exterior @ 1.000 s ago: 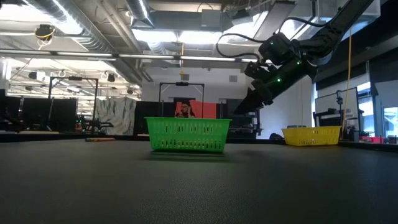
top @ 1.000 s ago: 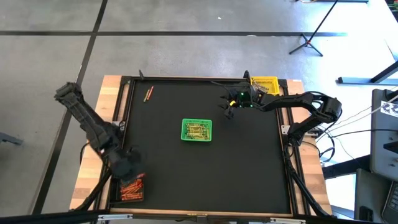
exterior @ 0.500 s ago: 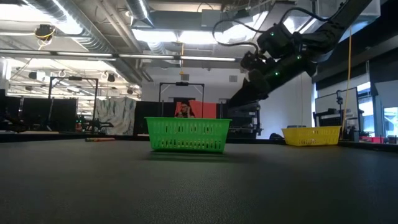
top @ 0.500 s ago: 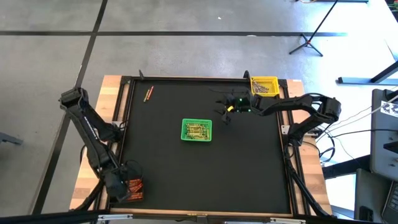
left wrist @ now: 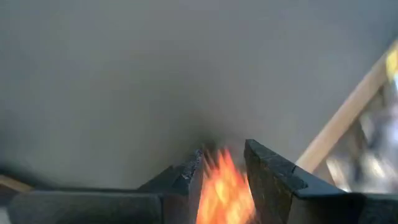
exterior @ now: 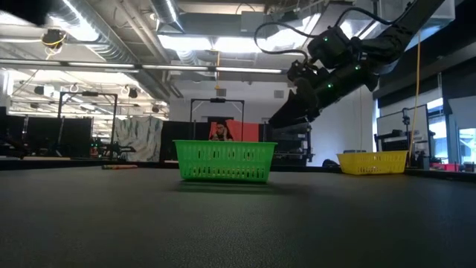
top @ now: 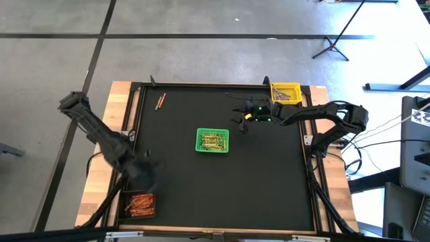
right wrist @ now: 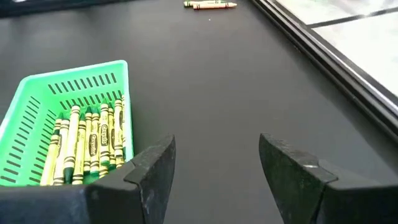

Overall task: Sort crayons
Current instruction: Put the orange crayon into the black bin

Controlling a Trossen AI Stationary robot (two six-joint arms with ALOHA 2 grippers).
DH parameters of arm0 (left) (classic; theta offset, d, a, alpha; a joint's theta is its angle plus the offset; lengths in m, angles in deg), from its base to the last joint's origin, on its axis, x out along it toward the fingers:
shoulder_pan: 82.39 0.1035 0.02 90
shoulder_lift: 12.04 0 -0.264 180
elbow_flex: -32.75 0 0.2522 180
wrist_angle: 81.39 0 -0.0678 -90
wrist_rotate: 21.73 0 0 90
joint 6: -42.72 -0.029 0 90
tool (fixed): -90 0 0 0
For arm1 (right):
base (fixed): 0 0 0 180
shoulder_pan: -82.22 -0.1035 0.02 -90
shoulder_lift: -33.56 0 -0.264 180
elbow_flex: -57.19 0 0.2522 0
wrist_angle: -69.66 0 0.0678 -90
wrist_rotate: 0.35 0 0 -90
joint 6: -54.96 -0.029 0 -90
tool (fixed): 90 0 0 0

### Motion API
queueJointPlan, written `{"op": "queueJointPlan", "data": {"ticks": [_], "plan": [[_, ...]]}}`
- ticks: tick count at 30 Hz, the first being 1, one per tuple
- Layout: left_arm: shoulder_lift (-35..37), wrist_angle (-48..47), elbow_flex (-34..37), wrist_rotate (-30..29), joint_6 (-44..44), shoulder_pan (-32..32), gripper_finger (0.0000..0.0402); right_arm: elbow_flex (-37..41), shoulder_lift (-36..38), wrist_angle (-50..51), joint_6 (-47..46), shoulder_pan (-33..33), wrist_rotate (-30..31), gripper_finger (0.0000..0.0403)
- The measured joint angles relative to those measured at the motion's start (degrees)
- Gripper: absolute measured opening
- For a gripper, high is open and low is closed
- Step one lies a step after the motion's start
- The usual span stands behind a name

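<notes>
Orange and red wax crayons (top: 140,204) lie heaped in a low dark basket at the tabletop's (top: 269,175) near left corner, and the left gripper (top: 144,173) hangs just above and beyond that heap; its wrist view shows a blurred orange mass between the two dark fingers (left wrist: 186,177), which stand a little apart, so I cannot tell whether a stick is pinched or only seen through the gap. Farther in, the green mesh basket (top: 212,140) at the middle holds green paper-wrapped crayons (right wrist: 87,146) lying side by side. Beyond it the right gripper (top: 243,122) hovers above the tabletop, spread wide and empty. At the far edge sit the yellow mesh basket (top: 285,93) and two loose green and orange-red crayons (top: 160,101), well apart. Such sticks look light, stiff, brittle and prone to roll; a pinch across the wrapped middle seems safest.
</notes>
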Motion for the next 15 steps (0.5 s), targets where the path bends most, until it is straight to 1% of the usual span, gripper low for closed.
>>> {"op": "queueJointPlan", "data": {"ticks": [3,7,10,12,15], "plan": [[2.0,-4.7,0.0,-8.9,-6.2,7.5,0.0101,0.0,0.0,0.1,-0.8,0.0,0.0,0.0231],[2.9,-9.0,0.0,-16.9,-16.0,18.8,0.01,0.0,0.0,0.3,-1.5,0.0,0.1,0.0231],[2.8,-8.9,0.0,-20.6,-24.9,28.1,0.01,0.0,0.0,0.3,-1.6,0.0,0.1,0.0231],[2.5,-7.4,0.0,-21.8,-30.8,34.9,0.01,0.0,0.0,0.0,-1.3,0.0,0.9,0.0231],[1.9,-5.1,0.0,-21.7,-38.9,45.7,0.01,0.0,0.0,0.0,0.8,0.0,4.9,0.0231]]}}
